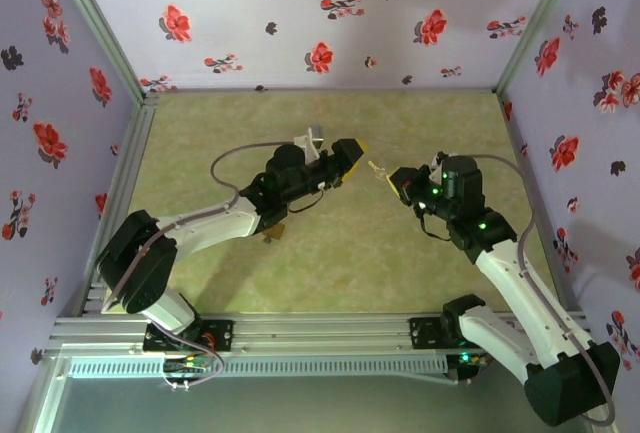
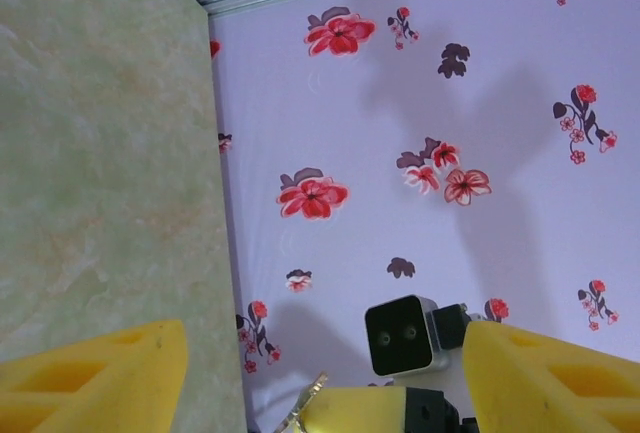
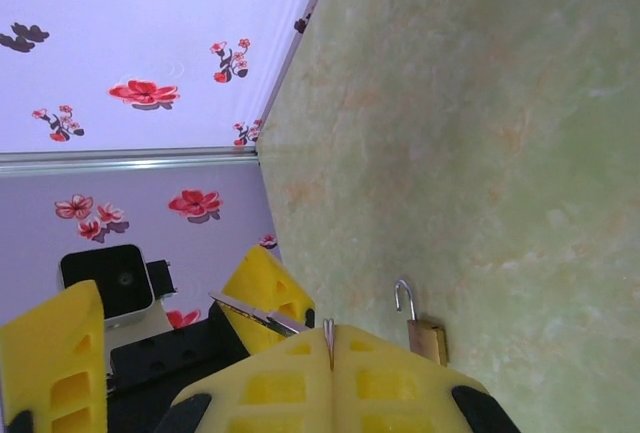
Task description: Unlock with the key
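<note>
The key (image 3: 260, 311) is being pinched in the closed right gripper (image 3: 330, 345) above the table (image 3: 500, 153), while the left gripper (image 2: 325, 358) is still open but closing just beside it, the brass padlock (image 3: 426, 335) lying apart.

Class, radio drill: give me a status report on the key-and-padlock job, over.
Right gripper shut on the key. Left gripper open, empty, facing it. Brass padlock lying on the table, unheld, apart from the key. No obstruction seen.
</note>
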### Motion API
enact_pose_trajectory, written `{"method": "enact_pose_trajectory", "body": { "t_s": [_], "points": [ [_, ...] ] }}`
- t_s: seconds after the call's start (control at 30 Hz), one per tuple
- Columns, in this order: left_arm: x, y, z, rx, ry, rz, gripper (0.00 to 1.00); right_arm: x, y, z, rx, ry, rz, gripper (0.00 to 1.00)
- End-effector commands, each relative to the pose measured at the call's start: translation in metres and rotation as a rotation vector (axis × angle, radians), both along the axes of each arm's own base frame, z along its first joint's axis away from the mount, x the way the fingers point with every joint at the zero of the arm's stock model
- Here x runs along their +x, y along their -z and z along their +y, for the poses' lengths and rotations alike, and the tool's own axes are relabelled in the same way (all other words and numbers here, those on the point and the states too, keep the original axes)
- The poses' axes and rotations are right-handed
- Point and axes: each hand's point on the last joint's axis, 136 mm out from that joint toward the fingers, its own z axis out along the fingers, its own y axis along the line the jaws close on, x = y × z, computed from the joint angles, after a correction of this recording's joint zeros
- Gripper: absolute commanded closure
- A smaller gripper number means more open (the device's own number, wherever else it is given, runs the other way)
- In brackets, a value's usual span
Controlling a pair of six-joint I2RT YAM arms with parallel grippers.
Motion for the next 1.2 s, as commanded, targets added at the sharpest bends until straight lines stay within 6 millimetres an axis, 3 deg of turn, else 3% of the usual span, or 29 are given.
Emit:
{"method": "enact_pose_trajectory", "body": {
  "t_s": [0.0, 0.3, 0.6, 0.77, 1.0, 1.17],
  "points": [
    [-0.001, 0.0, -0.009, 0.032, 0.006, -0.021, 0.35, 0.003, -0.007, 0.003, 0.027, 0.009, -0.024, 1.0],
    [-0.01, 0.003, -0.024, 0.073, 0.06, -0.044, 0.44, 0.002, -0.001, 0.006, 0.027, -0.001, -0.012, 1.0],
    [-0.01, 0.01, -0.028, 0.102, 0.075, -0.043, 0.63, 0.001, -0.002, 0.012, 0.061, -0.024, -0.013, 1.0],
    [-0.01, 0.013, -0.031, 0.111, 0.091, -0.04, 0.66, 0.001, -0.004, 0.015, 0.074, -0.038, -0.015, 1.0],
    [-0.011, 0.015, -0.03, 0.122, 0.094, -0.041, 0.86, 0.0, 0.0, 0.017, 0.085, -0.05, -0.005, 1.0],
    [-0.011, 0.013, -0.03, 0.116, 0.094, -0.049, 0.95, -0.001, 0.001, 0.018, 0.09, -0.054, -0.005, 1.0]
  ]
}}
